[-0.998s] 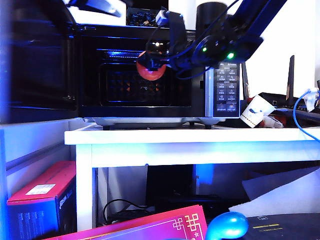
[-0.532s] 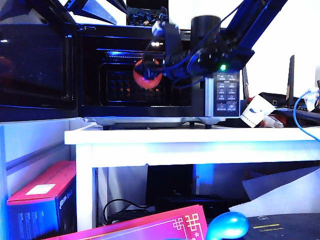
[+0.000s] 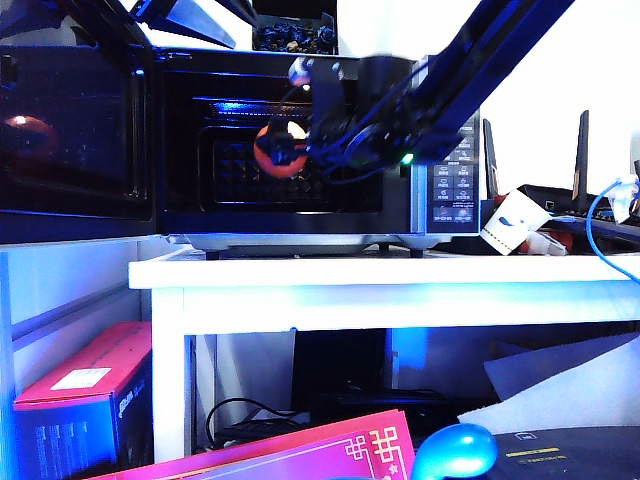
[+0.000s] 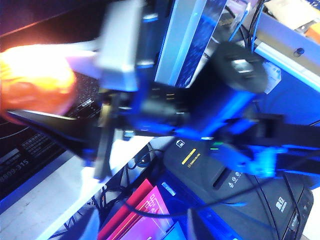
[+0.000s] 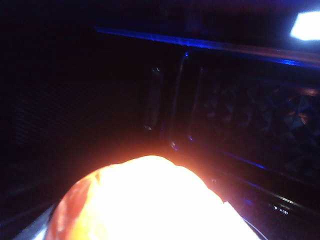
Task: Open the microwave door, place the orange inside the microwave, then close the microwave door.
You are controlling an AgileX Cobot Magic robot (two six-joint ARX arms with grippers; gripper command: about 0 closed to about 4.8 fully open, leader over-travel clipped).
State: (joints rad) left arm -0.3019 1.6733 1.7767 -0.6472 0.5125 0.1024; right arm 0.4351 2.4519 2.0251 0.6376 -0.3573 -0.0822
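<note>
The microwave [image 3: 447, 170] stands on a white table with its door [image 3: 75, 130] swung wide open to the left. In the exterior view my right gripper [image 3: 288, 150] is shut on the orange [image 3: 275, 148] and holds it in the mouth of the dark cavity, above the floor. The right wrist view shows the orange [image 5: 150, 200] as a glaring blob in front of the cavity's back wall. The left wrist view catches the orange [image 4: 35, 80] with a dark finger [image 4: 55, 130] under it. A dark part of my left arm [image 3: 190, 18] shows above the door; its jaws show above the microwave's top left.
The white table [image 3: 300, 272] carries a tipped paper cup [image 3: 512, 222] and a blue cable [image 3: 600, 230] right of the microwave. Under the table lies a pink box [image 3: 80, 385]. A blue rounded object [image 3: 452, 450] sits in the foreground.
My right gripper has carried the orange to the left and deeper into the open cavity. The door stays open, and an orange glint now shows on its glass.
</note>
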